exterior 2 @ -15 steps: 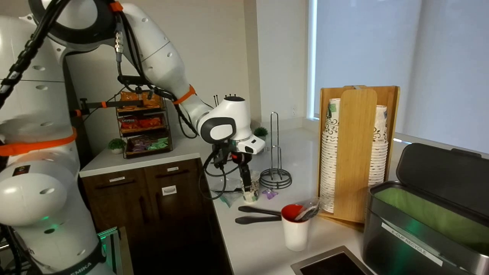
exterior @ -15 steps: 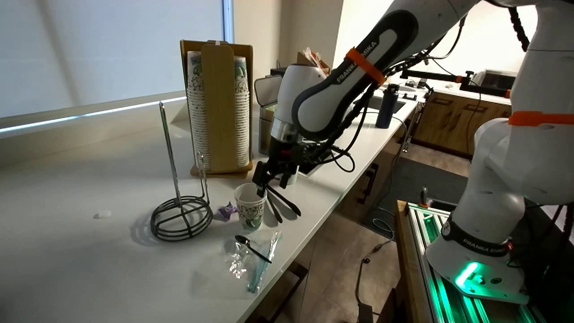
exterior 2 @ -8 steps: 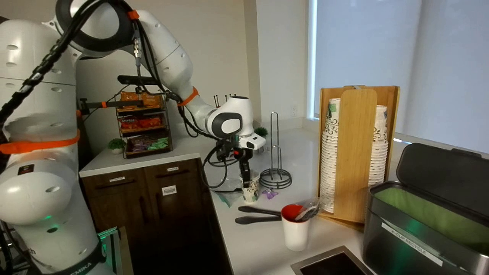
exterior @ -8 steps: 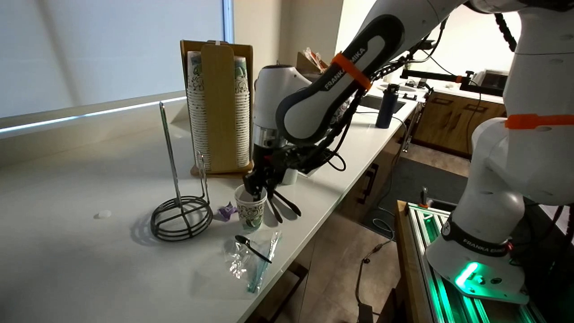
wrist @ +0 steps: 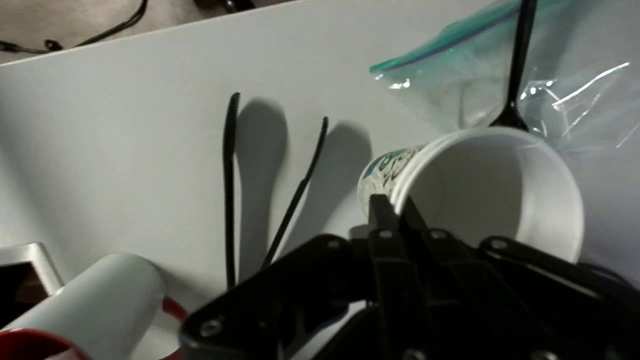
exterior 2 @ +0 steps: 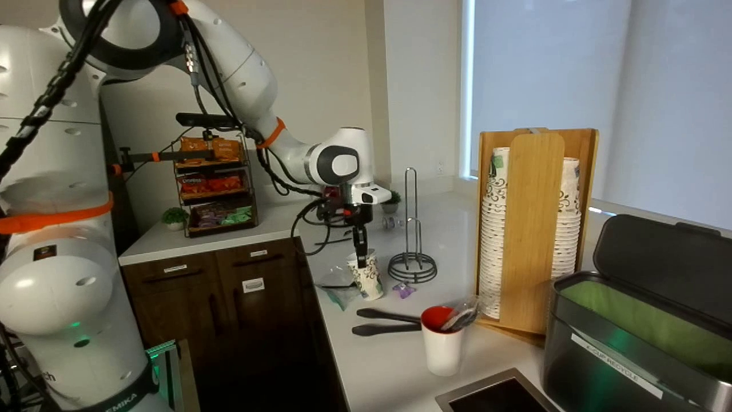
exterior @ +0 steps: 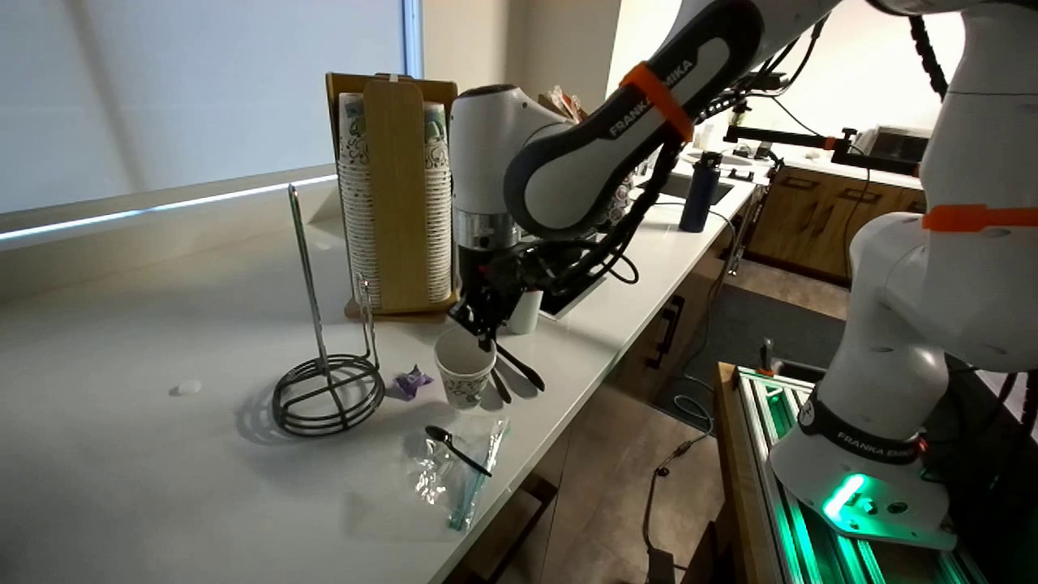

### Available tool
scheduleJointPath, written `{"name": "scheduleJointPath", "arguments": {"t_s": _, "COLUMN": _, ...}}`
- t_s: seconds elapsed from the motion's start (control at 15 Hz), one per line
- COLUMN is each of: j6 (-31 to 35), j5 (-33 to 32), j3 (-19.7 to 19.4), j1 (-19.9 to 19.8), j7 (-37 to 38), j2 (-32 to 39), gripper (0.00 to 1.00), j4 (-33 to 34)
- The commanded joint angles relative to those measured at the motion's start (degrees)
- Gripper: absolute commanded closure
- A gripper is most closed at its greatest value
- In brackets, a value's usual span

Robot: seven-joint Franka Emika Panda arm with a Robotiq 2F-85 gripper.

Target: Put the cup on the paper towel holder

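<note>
The whitish cup (exterior: 465, 380), with greenish print, tilts in both exterior views; whether its base touches the counter I cannot tell. My gripper (wrist: 397, 212) is shut on the cup's wall at the rim. In the wrist view one finger lies inside the cup (wrist: 390, 172) and one outside. The gripper (exterior 2: 361, 260) comes down from above on the cup (exterior 2: 369, 281) in an exterior view. The paper towel holder (exterior: 328, 405), a thin metal rod on a coiled ring base, stands apart from the cup. It is mostly out of the wrist view.
A purple wrapper (exterior: 412, 380) lies between cup and holder. Close by are a clear zip bag (exterior: 470, 478), a black spoon (exterior: 454, 446) and black tongs (exterior 2: 389, 321). A white cup with red inside (exterior 2: 443, 349) and a tall wooden cup dispenser (exterior 2: 534, 229) stand farther along.
The jaws moved down over the cup's rim and closed on its wall. Since then the gripper has risen slightly, and the cup has gone from upright to tilted and shifted a little.
</note>
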Motion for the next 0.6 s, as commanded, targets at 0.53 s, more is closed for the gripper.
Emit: {"name": "scheduleJointPath", "arguments": {"t_s": 0.53, "j6": -11.30, "j5": -28.39, "j3": 10.64, "j1": -2.61, "j7": 37.88, "j2": -24.58, "gripper": 0.99, "j4": -8.89}}
